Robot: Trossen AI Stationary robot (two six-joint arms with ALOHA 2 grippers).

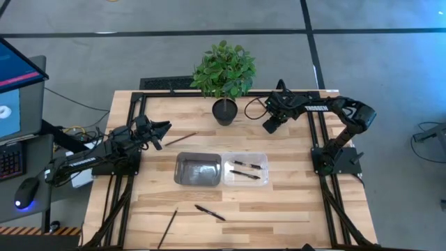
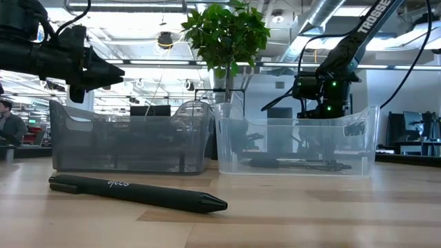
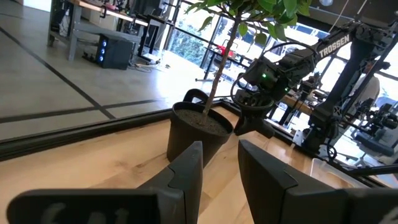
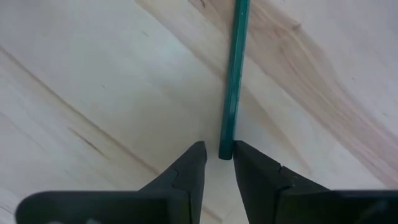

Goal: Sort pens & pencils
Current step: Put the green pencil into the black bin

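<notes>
My right gripper (image 4: 219, 148) is near the table's far edge, beside the plant pot, also seen in the high view (image 1: 267, 126). It is open by a narrow gap, and the end of a thin green pencil (image 4: 234, 81) lies between its fingertips. My left gripper (image 1: 164, 130) is open and empty, left of a second pencil (image 1: 180, 139) lying flat. A third pencil (image 1: 167, 227) and a black pen (image 1: 210, 213) lie near the table's near edge. Two pens (image 1: 245, 170) lie inside the clear bin (image 1: 263, 157). My right gripper has the pencil's end (image 4: 226, 149) between its two fingertips, with the pencil running straight away from them. The end sits close against one finger (image 4: 249, 163), with a slim gap to the other. Whether it touches, I cannot tell.
A grey bin (image 1: 198, 169) stands mid-table, touching the clear bin's left side. A potted plant (image 1: 224, 77) stands at the far edge between the arms. Bare wood lies around both bins. A monitor and mouse sit off the table's left.
</notes>
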